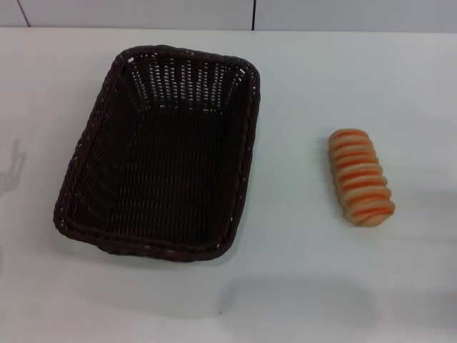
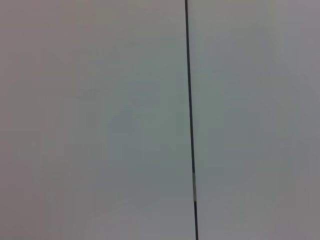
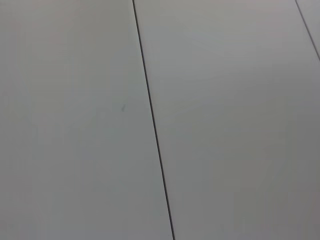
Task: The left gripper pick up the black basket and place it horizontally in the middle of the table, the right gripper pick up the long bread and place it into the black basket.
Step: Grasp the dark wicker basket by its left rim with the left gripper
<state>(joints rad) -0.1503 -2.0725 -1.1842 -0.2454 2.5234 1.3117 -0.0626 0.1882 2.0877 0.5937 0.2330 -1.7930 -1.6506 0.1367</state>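
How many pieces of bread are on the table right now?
1. The long bread lies on the white table, to the right of the black basket and apart from it. The basket's inside looks empty, so none seems hidden.

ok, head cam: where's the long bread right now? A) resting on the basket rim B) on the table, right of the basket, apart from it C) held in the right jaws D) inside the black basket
B: the long bread lies on the bare table, right of the black basket, with a clear gap between them; no gripper is in view.
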